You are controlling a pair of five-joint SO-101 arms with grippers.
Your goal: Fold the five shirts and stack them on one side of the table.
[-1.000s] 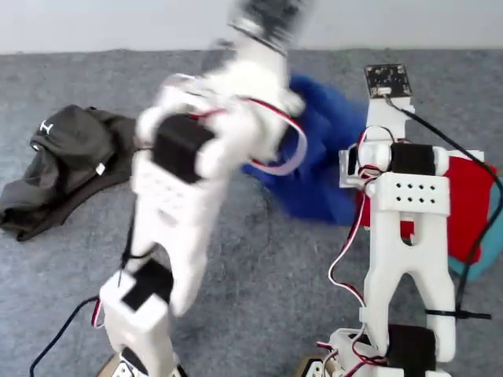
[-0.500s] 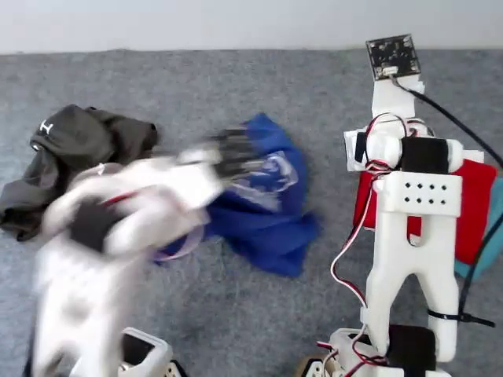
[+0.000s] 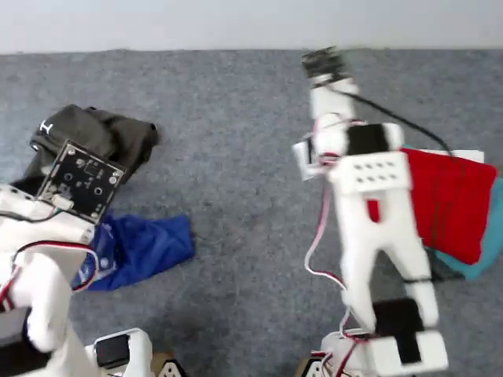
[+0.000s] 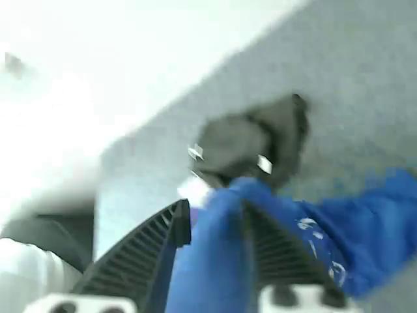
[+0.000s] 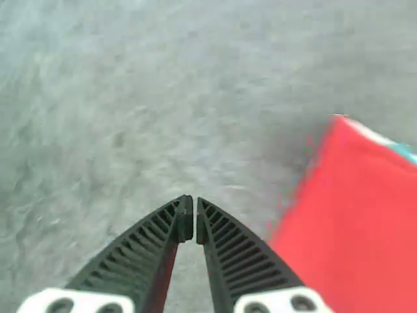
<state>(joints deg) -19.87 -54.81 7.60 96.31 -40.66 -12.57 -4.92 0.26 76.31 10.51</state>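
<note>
A blue shirt (image 3: 140, 247) lies crumpled at the table's front left, one end lifted. My left gripper (image 4: 215, 212) is opening around a fold of this blue shirt (image 4: 326, 241), high above the left edge of the table. Behind it a dark grey shirt (image 3: 86, 137) lies in a heap, and the dark grey shirt (image 4: 251, 143) is just beyond the fingertips. A folded red shirt (image 3: 452, 200) rests on a teal one (image 3: 487, 247) at the right. My right gripper (image 5: 189, 218) is shut on nothing, hanging over bare carpet beside the red shirt (image 5: 355, 222).
Grey carpet (image 3: 236, 157) covers the table, with free room through the middle. A white wall (image 3: 236, 23) runs along the far edge. The right arm (image 3: 369, 177) stretches from the front edge toward the back centre.
My left arm swung from the centre to the front left, dragging the blue shirt with it. The right arm turned from the far right toward the middle.
</note>
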